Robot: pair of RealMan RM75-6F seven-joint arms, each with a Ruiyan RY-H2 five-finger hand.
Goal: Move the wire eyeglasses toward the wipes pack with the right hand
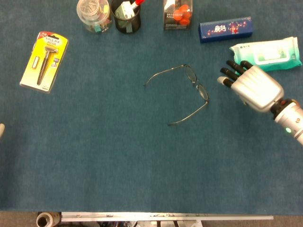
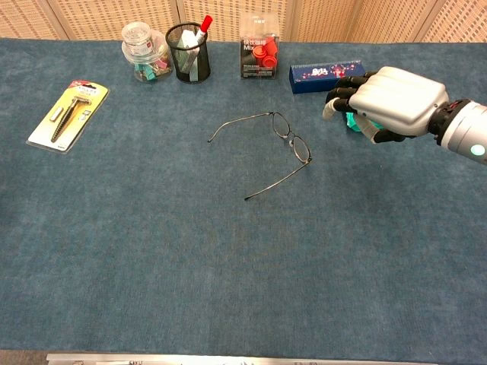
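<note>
The wire eyeglasses (image 1: 189,90) (image 2: 285,144) lie open on the blue cloth at mid-table, arms pointing left and toward the front. The teal and white wipes pack (image 1: 267,53) lies at the far right; in the chest view only a sliver of the wipes pack (image 2: 351,122) shows behind my hand. My right hand (image 1: 251,85) (image 2: 388,103) hovers between glasses and pack, palm down, fingers apart and pointing left at the glasses, holding nothing, a short gap from the frame. Of my left hand only a pale tip (image 1: 2,130) shows at the left edge.
Along the far edge stand a clear jar of clips (image 1: 93,14), a black mesh pen cup (image 1: 127,16), a box with red caps (image 1: 177,14) and a navy box (image 1: 225,29). A yellow razor pack (image 1: 45,60) lies at the far left.
</note>
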